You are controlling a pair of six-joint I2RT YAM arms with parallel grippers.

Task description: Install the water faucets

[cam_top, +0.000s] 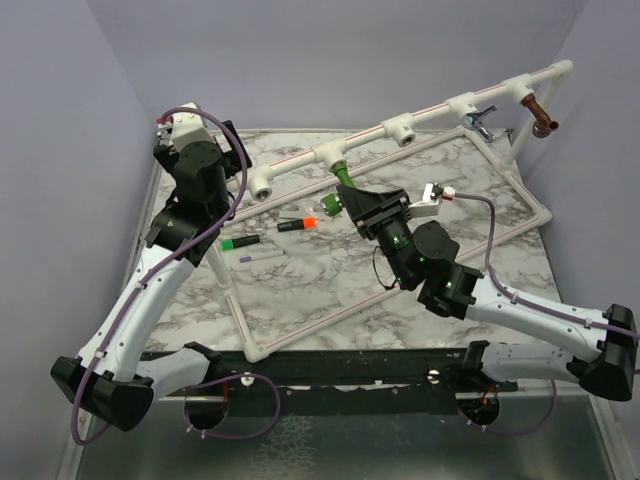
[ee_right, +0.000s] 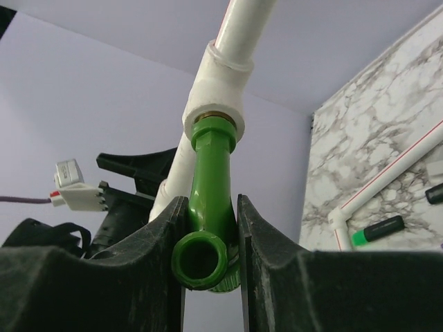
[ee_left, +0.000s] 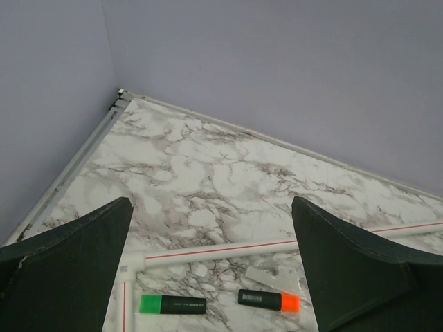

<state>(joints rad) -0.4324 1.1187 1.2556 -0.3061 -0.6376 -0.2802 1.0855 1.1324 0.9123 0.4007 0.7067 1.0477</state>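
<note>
The right gripper [ee_right: 211, 207] clamps the green faucet [ee_right: 210, 166], whose far end meets the mouth of a white pipe fitting [ee_right: 216, 90] on the raised pipe [ee_right: 242, 24]. The left gripper [ee_left: 211, 204] hangs spread and empty. If the faucet enters crooked, it could jam.

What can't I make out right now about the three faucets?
- Green faucet threads: right wrist view, hidden inside the tee fitting; seating depth unknown.
- Its lower body: same view, covered by the right claw.
- Chrome faucet and copper faucet: top view, too small to judge seating.
</note>
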